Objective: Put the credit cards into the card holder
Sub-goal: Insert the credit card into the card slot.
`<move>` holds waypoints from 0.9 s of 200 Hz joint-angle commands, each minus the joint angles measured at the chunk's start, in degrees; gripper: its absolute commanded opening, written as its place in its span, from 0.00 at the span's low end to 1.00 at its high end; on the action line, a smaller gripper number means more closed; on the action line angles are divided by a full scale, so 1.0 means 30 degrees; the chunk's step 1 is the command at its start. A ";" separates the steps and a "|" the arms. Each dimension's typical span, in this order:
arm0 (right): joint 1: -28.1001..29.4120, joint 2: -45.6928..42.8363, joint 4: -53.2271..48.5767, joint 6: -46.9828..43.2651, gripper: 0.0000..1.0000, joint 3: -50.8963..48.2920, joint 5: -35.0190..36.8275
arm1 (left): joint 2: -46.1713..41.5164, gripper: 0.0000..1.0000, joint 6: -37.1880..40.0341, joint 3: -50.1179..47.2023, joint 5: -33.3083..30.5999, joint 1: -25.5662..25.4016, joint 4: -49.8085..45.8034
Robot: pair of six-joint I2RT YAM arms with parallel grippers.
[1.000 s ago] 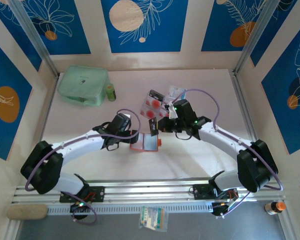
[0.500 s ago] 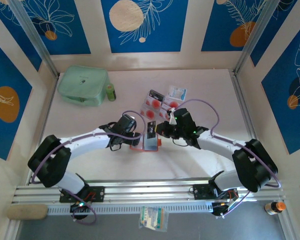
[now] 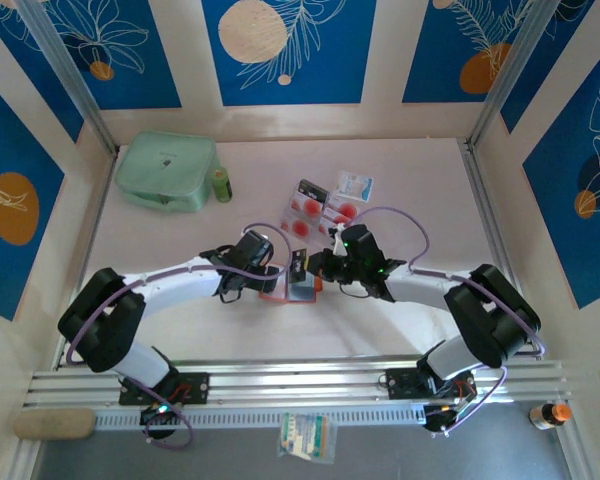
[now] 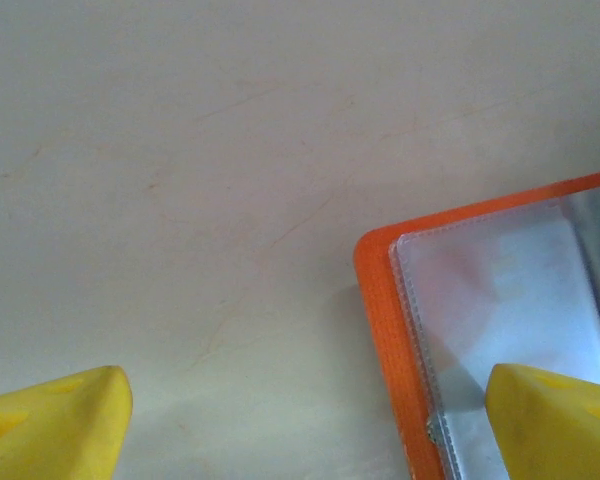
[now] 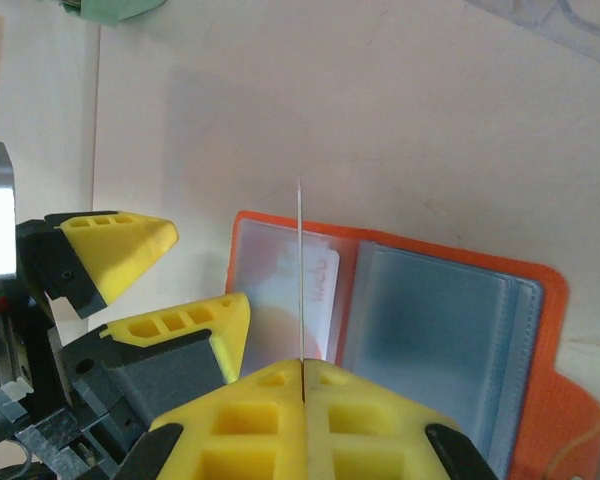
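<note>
The holder (image 3: 292, 289) lies open on the worktop (image 3: 410, 170), right between the two arms, orange cover down and clear sleeves up. The right end effector (image 5: 302, 366) is clamped tight on one card (image 5: 300, 270), and from the right wrist that card stands edge-on, a thin upright line over the holder's (image 5: 555, 400) left page. From above, the right end effector (image 3: 315, 264) hangs at the holder's far right corner, with the card (image 3: 298, 267) dark between the arms.

The left end effector (image 4: 305, 425) is spread wide with nothing in it. Its right finger (image 4: 555, 420) sits over the corner of the clear sleeve, its other finger over bare worktop (image 4: 230, 150); I cannot tell whether it touches the holder (image 4: 380, 330). A pale card face shows behind the left sleeve (image 5: 320, 290).

The loose cards (image 3: 302, 210) lie in a cluster just beyond the holder, red marks up. A green pouch (image 3: 165, 170) sits far left.
</note>
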 commanded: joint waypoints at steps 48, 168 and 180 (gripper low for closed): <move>0.0527 0.0950 0.1209 0.0181 0.00 -0.0024 0.0163 | 0.0502 0.91 -0.0378 -0.0689 -0.0808 -0.0184 -0.0514; 0.0879 0.2031 0.2014 0.0214 0.00 0.0496 0.0253 | 0.0324 0.91 -0.0707 -0.1159 -0.0701 -0.0182 -0.0247; 0.0880 0.2163 0.2100 0.0217 0.00 0.0569 0.0187 | 0.0319 0.90 -0.0704 -0.1189 -0.0706 -0.0178 -0.0183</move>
